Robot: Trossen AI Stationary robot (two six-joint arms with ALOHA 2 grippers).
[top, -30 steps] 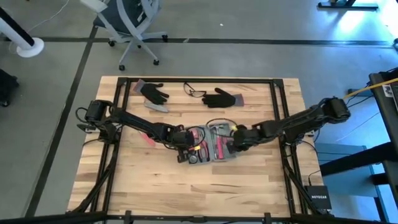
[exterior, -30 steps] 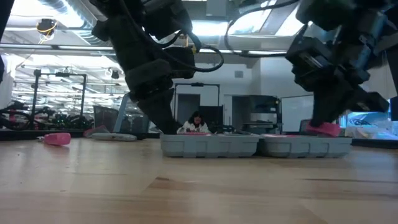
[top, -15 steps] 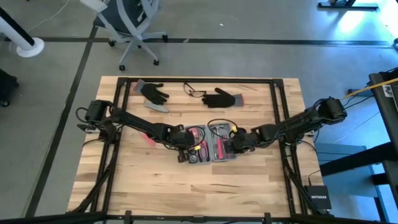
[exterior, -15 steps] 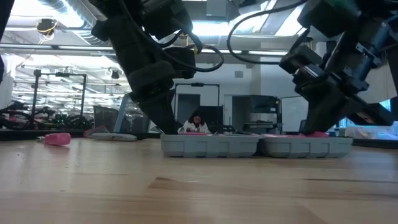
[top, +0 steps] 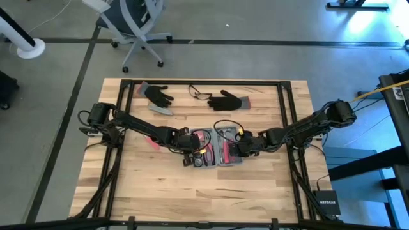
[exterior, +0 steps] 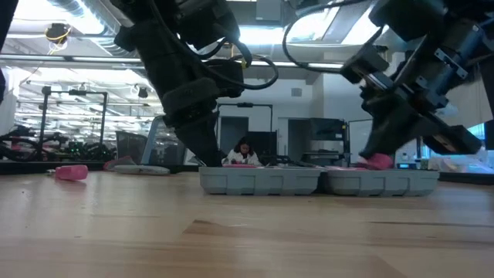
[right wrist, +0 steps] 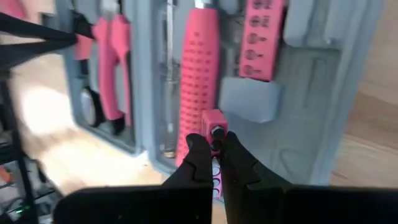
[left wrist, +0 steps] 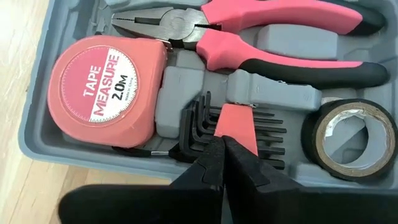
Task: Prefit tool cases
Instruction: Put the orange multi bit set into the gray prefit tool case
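Observation:
The grey-blue tool case (top: 214, 151) lies open and flat on the wooden table; in the low view its two halves (exterior: 318, 181) sit side by side. The left half holds a pink tape measure (left wrist: 106, 90), pliers (left wrist: 249, 31), a tape roll (left wrist: 348, 140) and a hex key set (left wrist: 214, 134). My left gripper (left wrist: 222, 152) is shut over that set. My right gripper (right wrist: 214, 146) hangs over the right half beside a pink screwdriver handle (right wrist: 199, 74), shut on a small pink piece (right wrist: 214, 124). My left gripper has its shut fingertips (left wrist: 211, 155) on the near end of the hex key set's red holder (left wrist: 236, 124), slanting down from above. The set lies in its slot in the case. Whether the tips pinch the holder or only press on it, I cannot tell. My right gripper pinches the small pink piece by its end (right wrist: 215, 132) between its two fingertips, slanting down from the table's right. The piece sticks out beyond the tips, low over the case's right half (exterior: 376, 162); whether it touches the case, I cannot tell.
Two black gloves (top: 158, 96) (top: 225, 100) and a pair of glasses (top: 200, 94) lie at the far side. A loose pink item (top: 152, 142) lies left of the case. Black frame rails (top: 284, 108) run along the table's sides. Bare wood lies near the front edge.
My right gripper has carried the pink piece toward the table's left, farther over the case's right half, rolling its wrist as it went. It has stayed shut on the piece.

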